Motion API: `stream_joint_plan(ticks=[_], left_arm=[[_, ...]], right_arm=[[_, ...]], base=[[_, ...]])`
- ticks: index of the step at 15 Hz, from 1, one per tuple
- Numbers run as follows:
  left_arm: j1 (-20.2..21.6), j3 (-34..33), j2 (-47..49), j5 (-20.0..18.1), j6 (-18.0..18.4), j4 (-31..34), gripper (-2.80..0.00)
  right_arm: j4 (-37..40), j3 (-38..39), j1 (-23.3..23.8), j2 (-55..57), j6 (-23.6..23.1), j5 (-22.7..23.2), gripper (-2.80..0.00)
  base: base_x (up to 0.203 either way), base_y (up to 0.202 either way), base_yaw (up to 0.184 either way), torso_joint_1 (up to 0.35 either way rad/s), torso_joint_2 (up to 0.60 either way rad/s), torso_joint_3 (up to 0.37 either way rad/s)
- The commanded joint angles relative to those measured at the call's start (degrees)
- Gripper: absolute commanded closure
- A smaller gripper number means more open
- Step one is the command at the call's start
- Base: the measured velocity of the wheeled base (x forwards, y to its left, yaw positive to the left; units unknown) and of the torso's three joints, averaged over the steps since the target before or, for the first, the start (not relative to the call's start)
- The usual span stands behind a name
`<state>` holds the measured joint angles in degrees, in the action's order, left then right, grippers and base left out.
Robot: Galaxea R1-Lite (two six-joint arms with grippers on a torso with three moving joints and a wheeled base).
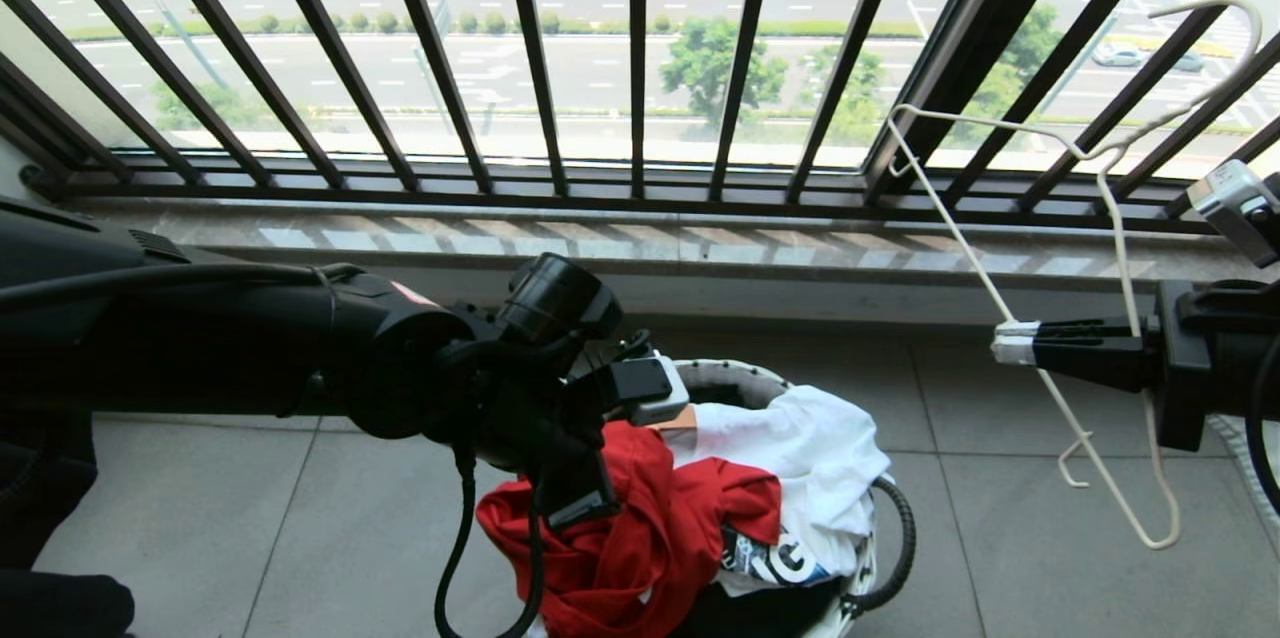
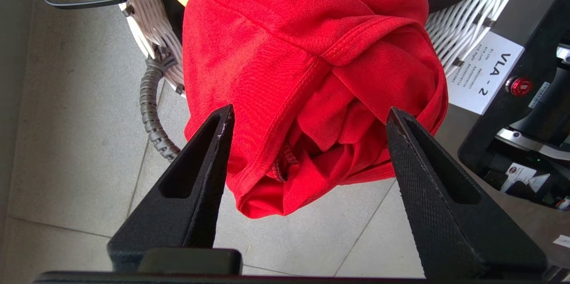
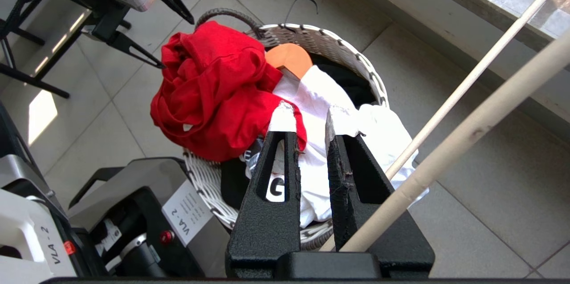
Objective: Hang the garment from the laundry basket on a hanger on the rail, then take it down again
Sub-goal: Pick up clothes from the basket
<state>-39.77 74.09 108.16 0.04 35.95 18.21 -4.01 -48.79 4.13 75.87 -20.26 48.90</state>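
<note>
Grey tiled floor [image 1: 1000, 538] beneath a dark barred window railing [image 1: 640, 68], street beyond. At 9 o'clock the left hand [image 2: 307, 115] hovers over the red garment [image 1: 640, 538], fingers [image 2: 196, 177] spread wide and released, cloth between them but ungripped. The garment lies heaped over the 9 o'clock rim of the laundry basket [image 1: 740, 380], beside a white garment [image 1: 810, 458]. At 3 o'clock the right hand [image 1: 1015, 343] is clenched on the white wire hanger [image 1: 1100, 478].

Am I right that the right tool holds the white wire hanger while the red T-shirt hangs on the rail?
Not quite. The right tool does hold the white wire hanger, but the red T-shirt lies draped over the laundry basket, as the head view shows.
</note>
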Motion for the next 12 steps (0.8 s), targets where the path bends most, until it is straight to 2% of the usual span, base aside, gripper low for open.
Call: stream_joint_plan(ticks=[1,7,8,10,11,12], left_arm=[[-0.63,-0.12,2.1,0.13,0.18,-0.01,-2.8],[-0.84,0.07,5.85,2.63,0.63,-0.15,-2.8],[-1.29,0.46,6.95,3.5,0.56,-0.26,-2.8],[-3.88,0.71,8.38,8.17,-0.28,-1.36,-2.8],[-4.49,-0.63,6.8,9.28,-0.94,-1.92,-2.8],[-5.17,-1.34,3.81,10.17,-1.74,-2.66,-2.8]], right_arm=[[-0.03,-0.08,0.09,0.15,-0.06,0.32,0.0],[-0.03,-0.17,1.02,0.71,-0.05,0.33,0.0],[0.12,0.81,2.29,0.32,-0.2,0.38,0.0],[-1.8,5.03,9.4,0.91,-2.27,1.64,0.0],[-2.84,4.86,11.46,0.68,-3.22,2.32,0.0],[-2.6,3.95,11.09,-1.28,-2.85,2.67,0.0]], base=[[0.0,0.0,0.0,0.0,0.0,0.0],[0.0,0.0,0.0,0.0,0.0,0.0],[0.0,0.0,0.0,0.0,0.0,0.0],[0.0,0.0,0.0,0.0,0.0,0.0],[0.0,0.0,0.0,0.0,0.0,0.0],[0.0,0.0,0.0,0.0,0.0,0.0]])
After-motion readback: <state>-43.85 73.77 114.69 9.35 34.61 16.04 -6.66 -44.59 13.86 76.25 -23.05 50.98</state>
